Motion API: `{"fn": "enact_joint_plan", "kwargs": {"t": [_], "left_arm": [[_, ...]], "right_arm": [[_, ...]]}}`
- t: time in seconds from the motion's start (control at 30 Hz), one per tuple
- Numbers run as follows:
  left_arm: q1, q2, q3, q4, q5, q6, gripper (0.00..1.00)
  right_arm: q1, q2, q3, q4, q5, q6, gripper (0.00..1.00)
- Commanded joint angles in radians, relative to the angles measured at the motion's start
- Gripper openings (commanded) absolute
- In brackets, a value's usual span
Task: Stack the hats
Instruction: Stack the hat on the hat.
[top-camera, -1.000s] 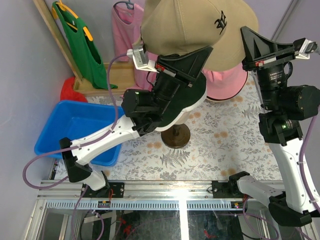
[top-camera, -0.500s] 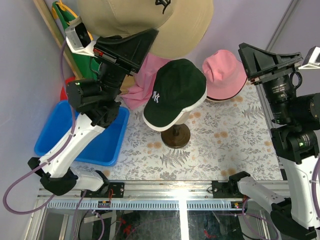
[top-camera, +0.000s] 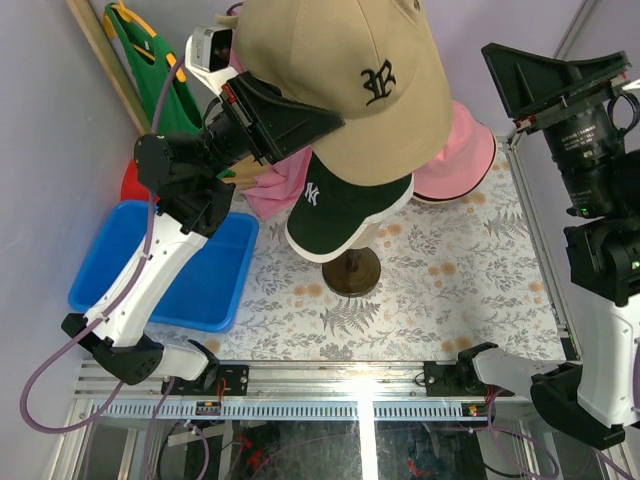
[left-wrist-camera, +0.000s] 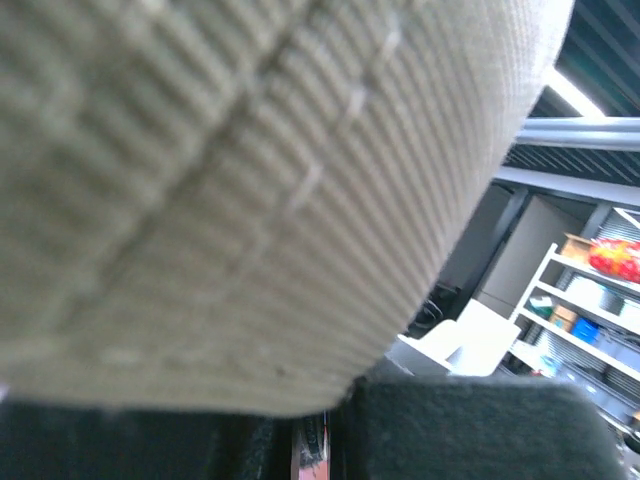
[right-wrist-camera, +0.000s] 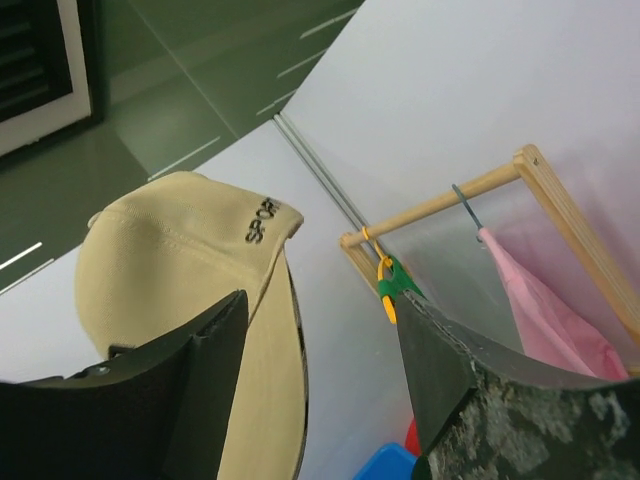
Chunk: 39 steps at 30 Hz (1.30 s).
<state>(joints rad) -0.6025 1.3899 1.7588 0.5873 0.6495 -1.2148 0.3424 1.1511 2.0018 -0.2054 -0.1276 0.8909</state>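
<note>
The left tool (top-camera: 325, 125) is gripping the tan cap (top-camera: 370, 90) at its edge, with the jaws pressed closed on the fabric. The cap is hanging in the air to the right of this tool, over the far part of the dark green cap (top-camera: 340, 215), which is sitting on a stand (top-camera: 350, 270) on the bench (top-camera: 450, 290). The pink bucket hat (top-camera: 465, 160) is lying far right, partly hidden. The right tool (right-wrist-camera: 320, 300) is standing wide open, holding nothing, apart from the hats.
</note>
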Motion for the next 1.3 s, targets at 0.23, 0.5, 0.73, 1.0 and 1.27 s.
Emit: {"fn": "enact_joint_plan", "kwargs": {"t": [0.23,0.5,0.73,1.0,1.27], "left_arm": [[0.026,-0.095,-0.201,0.274,0.293,-0.356,0.0],[0.025,-0.206,-0.357,0.432,0.328,-0.494,0.0],[0.024,-0.207,-0.381,0.628,0.31,-0.656,0.0],[0.024,-0.17,-0.396,0.758,0.303,-0.765,0.0],[0.017,-0.092,-0.381,0.886,0.287,-0.837,0.0]], "right_arm": [[0.0,0.067,0.112,-0.012,-0.19,0.036,0.68],[0.001,0.04,0.025,0.019,-0.254,0.17,0.7],[-0.009,0.001,-0.221,0.327,-0.378,0.457,0.72],[-0.01,0.037,-0.293,0.577,-0.472,0.712,0.75],[-0.007,0.073,-0.308,0.715,-0.514,0.859,0.75]]}}
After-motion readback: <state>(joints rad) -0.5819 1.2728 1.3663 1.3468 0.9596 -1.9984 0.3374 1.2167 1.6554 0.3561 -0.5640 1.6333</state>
